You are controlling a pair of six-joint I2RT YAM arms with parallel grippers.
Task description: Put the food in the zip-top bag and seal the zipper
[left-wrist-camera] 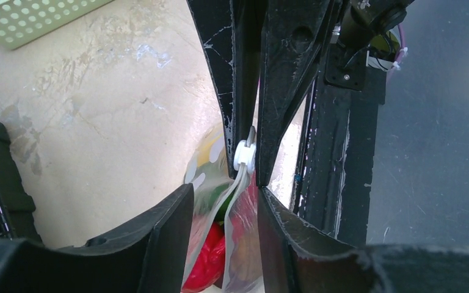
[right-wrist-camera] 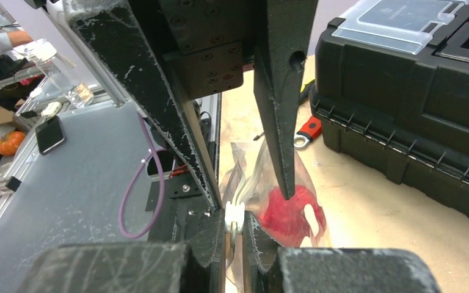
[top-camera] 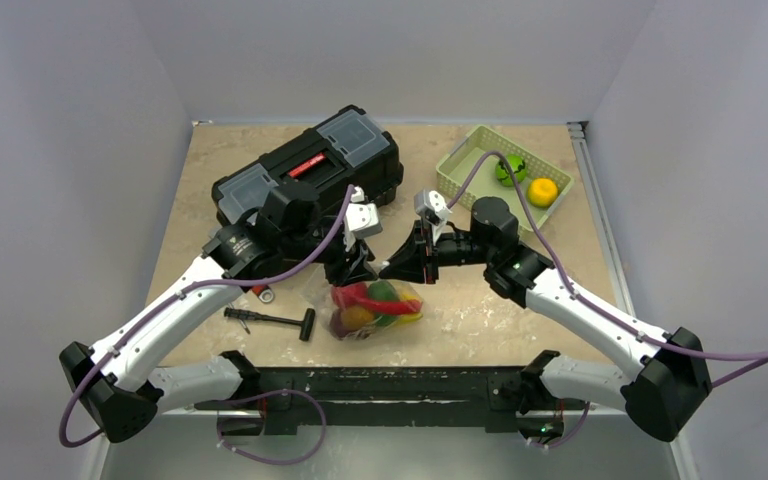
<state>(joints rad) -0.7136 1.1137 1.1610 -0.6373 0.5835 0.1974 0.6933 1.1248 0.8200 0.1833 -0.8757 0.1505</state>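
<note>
Beige tabletop, mottled like stone and smeared with pale scuffs. Closed in by plain grey walls at the back and on both sides. At the rear left, a black toolbox with clear lid panels and a red latch. At the rear right, a pale green basket with slotted sides, holding a green fruit and a yellow fruit. Near the front left, a black-handled tool lying flat, and just behind it a red-handled tool close to the toolbox. Along the near edge, a black frame carrying both arm bases.

At the front middle, between the two arms: the bag, clear with white dots, resting on the tabletop and stuffed with food. Red, green and yellow pieces visible through the film. Top edge lifted up toward the two grippers.

Clamped tight on the white slider of the zipper, at the bag's top edge: the right gripper. Just below that slider, the left gripper, partway open, one finger on each side of the bag's upper edge and nothing pinched. Cannot tell whether the strip is pressed closed along its length.

Past the near edge, in the right wrist view: a grey platform with a dark phone lying on it and a purple cable looping down beside the frame. Beyond that, a cluttered room, too blurred to make out.
</note>
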